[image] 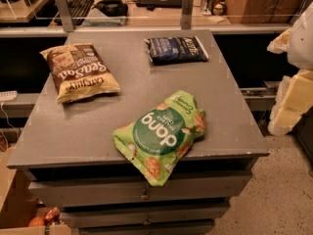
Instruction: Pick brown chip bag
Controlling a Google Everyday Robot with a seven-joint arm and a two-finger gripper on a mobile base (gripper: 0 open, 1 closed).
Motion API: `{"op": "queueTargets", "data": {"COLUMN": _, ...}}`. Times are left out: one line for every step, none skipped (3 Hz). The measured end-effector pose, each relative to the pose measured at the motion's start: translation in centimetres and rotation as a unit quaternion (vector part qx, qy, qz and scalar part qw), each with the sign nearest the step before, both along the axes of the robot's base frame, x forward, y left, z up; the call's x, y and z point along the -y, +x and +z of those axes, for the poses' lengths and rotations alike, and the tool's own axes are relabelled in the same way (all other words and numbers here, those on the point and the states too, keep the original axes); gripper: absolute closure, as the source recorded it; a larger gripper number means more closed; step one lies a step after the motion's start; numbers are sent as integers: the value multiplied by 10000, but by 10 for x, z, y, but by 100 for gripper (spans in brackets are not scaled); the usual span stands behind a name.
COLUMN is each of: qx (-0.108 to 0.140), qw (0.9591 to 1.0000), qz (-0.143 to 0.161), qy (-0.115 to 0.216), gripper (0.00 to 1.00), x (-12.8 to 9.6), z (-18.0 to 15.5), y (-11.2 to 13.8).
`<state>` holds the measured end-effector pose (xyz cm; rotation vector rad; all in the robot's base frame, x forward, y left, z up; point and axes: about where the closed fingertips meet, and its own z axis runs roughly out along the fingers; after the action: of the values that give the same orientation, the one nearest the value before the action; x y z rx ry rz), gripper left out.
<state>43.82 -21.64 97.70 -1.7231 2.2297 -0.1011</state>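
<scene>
- Surface (88,131) is a grey flat top with drawers (142,192) stacked under it, three snack bags lying on it, all well apart from each other.
- Brown chip bag (78,72) sits flat at about 10 o'clock on the surface, near the far-left corner. Dark brown with cream ends, the white "Sea Salt" lettering reads upside down from this view. Nothing's touching it.
- Dark blue bag (176,49) is up at roughly 1 o'clock, close to the back edge, also lying flat.
- Green "dang" bag (161,133) is at around 5 o'clock, and its lower end hangs over the front edge of the surface, over the top drawer.
- Gripper (289,102) shows up as pale cream blocky shapes at 3 o'clock, off past the right side of the surface and over the speckled floor (274,195), well apart from every bag. Honestly can't tell whether it's open or closed from here; it isn't holding anything visible.
- Keyboard (78,6) is on the desk behind, at 11 o'clock.
</scene>
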Motion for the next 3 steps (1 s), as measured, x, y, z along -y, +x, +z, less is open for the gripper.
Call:
{"op": "queueTargets", "data": {"qx": 0, "qw": 10000, "qz": 0, "qy": 0, "gripper": 0, "x": 0, "z": 0, "y": 0}}
{"op": "queueTargets", "data": {"qx": -72, "qw": 9978, "qz": 575, "qy": 324, "gripper": 0, "x": -72, "z": -12, "y": 15}}
{"op": "queueTargets", "data": {"qx": -118, "qw": 9887, "qz": 1289, "qy": 761, "gripper": 0, "x": -169, "z": -22, "y": 31}}
